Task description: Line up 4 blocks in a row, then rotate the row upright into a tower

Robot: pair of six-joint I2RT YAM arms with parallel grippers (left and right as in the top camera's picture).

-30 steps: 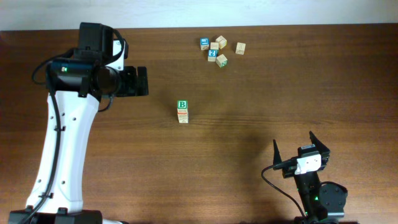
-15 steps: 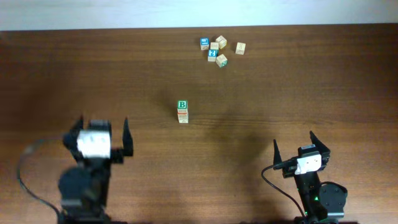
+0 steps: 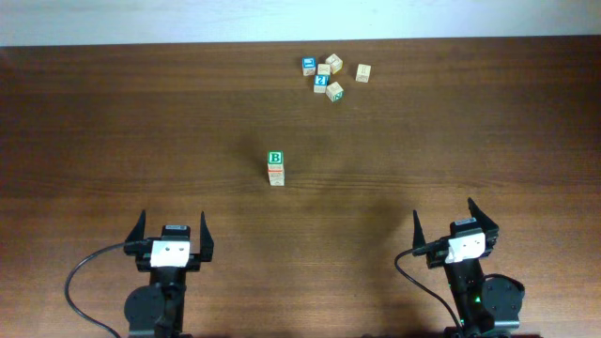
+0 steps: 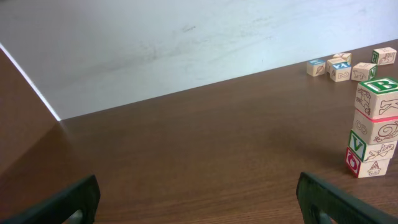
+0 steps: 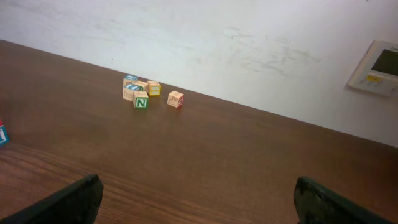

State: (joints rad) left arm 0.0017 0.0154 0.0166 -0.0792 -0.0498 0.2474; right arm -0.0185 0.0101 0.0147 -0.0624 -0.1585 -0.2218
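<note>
The 4 blocks stand as one upright stack [image 3: 275, 168] in the middle of the table, a green B on top. The left wrist view shows the stack [image 4: 373, 127] at its right edge: a green B cube, a red-edged cube, a green V cube and a red cube at the bottom. Only a sliver of the stack [image 5: 2, 134] shows at the left edge of the right wrist view. My left gripper [image 3: 172, 228] [image 4: 199, 199] is open near the front left, well short of the stack. My right gripper [image 3: 445, 218] [image 5: 198, 199] is open at the front right, holding nothing.
A loose cluster of several small cubes [image 3: 331, 77] [image 5: 144, 93] [image 4: 345, 64], some blue-faced, lies at the back of the table near the wall. A white wall panel [image 5: 375, 68] hangs at the right of the right wrist view.
My left arm has pulled back from its reach over the back left of the table to the front left edge. The stack and the right arm have not moved.
</note>
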